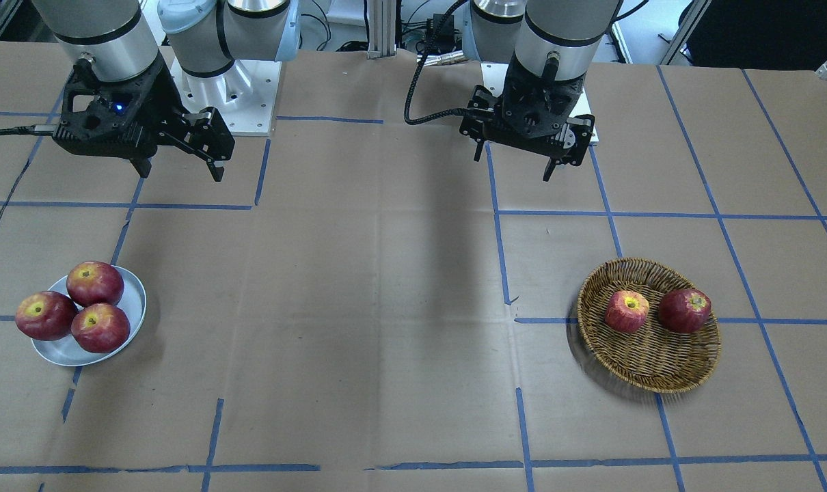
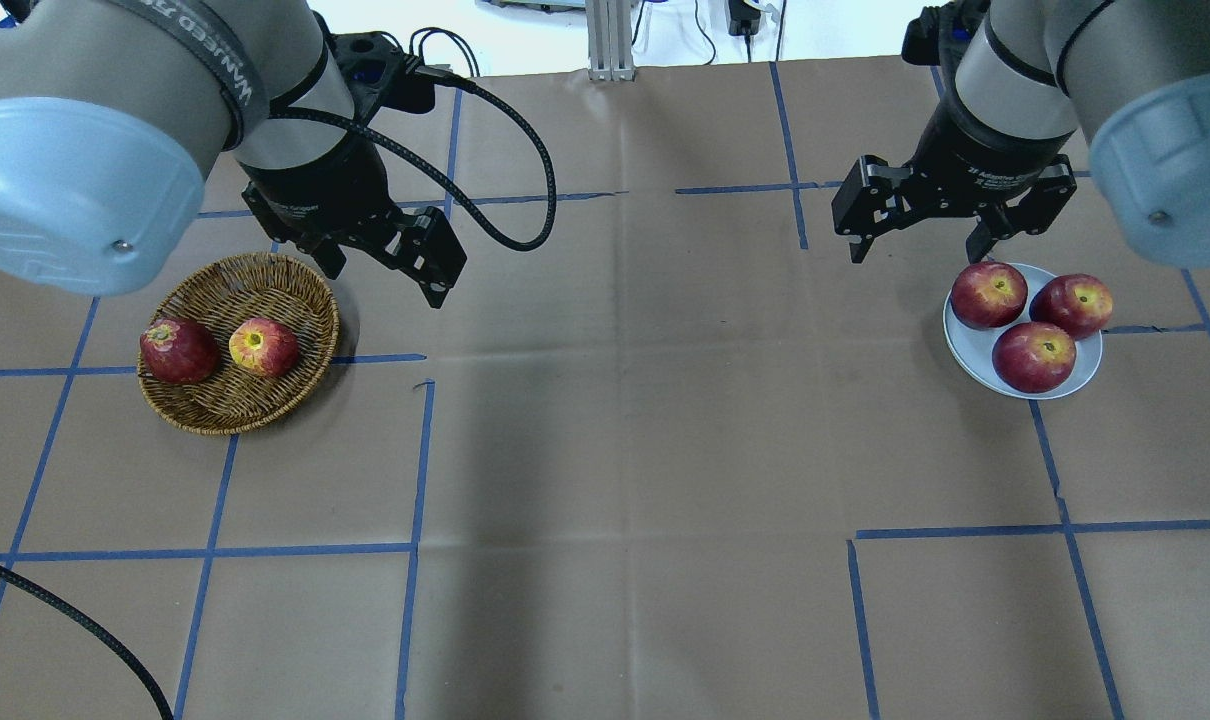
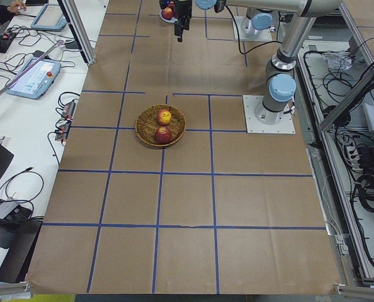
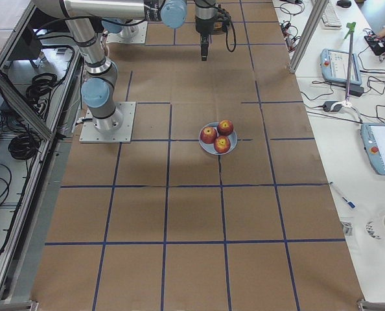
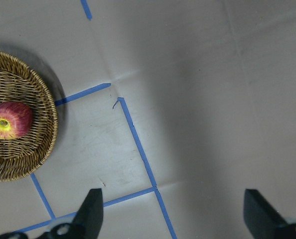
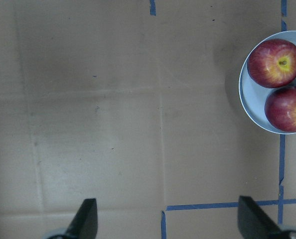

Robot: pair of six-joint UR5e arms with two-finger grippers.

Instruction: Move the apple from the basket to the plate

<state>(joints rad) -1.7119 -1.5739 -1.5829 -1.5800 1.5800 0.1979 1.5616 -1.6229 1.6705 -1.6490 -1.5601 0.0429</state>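
The apple [image 2: 263, 346] lay in the basket [image 2: 296, 300] beside a darker apple [image 2: 178, 350], probably firm and slippery, best pinched across its widest middle; the left gripper [image 1: 514, 162] and right gripper [image 2: 915, 250] stood spread, empty.

Brown-papered table [image 3: 269, 207], gridded in blue tape [image 3: 174, 225]; along the frame's left edge, white bench [image 3: 17, 129] strewn with cables [image 3: 64, 104] and a teach pendant [image 3: 34, 77].

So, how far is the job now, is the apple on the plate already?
Done: nothing yet; the apple lies in the basket beside a darker apple. In hand: nothing; the left claw hangs open next to the basket, the right claw open near the plate. Left: grasp the apple, carry it across, set it on the plate, where three apples leave little room.
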